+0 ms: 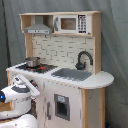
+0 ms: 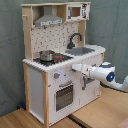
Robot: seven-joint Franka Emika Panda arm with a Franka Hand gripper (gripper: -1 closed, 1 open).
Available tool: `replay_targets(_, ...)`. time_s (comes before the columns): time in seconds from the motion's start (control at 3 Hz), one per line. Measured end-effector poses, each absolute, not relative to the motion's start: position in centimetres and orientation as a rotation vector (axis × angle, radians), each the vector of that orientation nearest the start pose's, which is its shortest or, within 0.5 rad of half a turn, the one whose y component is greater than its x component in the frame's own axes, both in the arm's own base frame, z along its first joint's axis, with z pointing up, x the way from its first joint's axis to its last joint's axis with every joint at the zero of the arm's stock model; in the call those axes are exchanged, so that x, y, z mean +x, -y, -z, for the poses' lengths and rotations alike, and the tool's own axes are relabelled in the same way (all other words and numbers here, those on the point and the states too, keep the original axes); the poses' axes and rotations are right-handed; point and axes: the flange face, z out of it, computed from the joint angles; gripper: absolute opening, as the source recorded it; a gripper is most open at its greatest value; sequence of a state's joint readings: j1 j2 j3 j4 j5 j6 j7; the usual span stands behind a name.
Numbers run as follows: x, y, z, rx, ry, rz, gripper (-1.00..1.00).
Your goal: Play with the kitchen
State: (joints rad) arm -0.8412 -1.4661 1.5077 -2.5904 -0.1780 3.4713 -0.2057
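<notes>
- Grey curtain backdrop (image 2: 112,25) behind everything; wooden table (image 2: 20,119) under the setup in the second exterior view.
- The kitchen (image 1: 65,75) stands upright, long axis vertical; its front faces the first exterior view's lower left, and in the second exterior view faces the lower right (image 2: 60,65).
- On top: pot (image 2: 47,55) on the stovetop, black faucet (image 1: 83,59) by the grey sink (image 1: 71,74), hood (image 1: 39,29), microwave (image 1: 73,23).
- Robot arm (image 2: 105,74) reaches to the front panel near the knobs; gripper (image 2: 76,67) at the panel, can't tell if the jaws are spread or pressed together.
- Oven door (image 2: 63,95) closed.
</notes>
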Motion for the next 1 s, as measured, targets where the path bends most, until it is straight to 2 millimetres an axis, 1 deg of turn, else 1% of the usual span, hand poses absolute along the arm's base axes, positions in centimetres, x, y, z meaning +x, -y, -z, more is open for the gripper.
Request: replay_targets(1.0,34.63,-34.78,-34.51,1.318,-1.249,-1.261,-1.0)
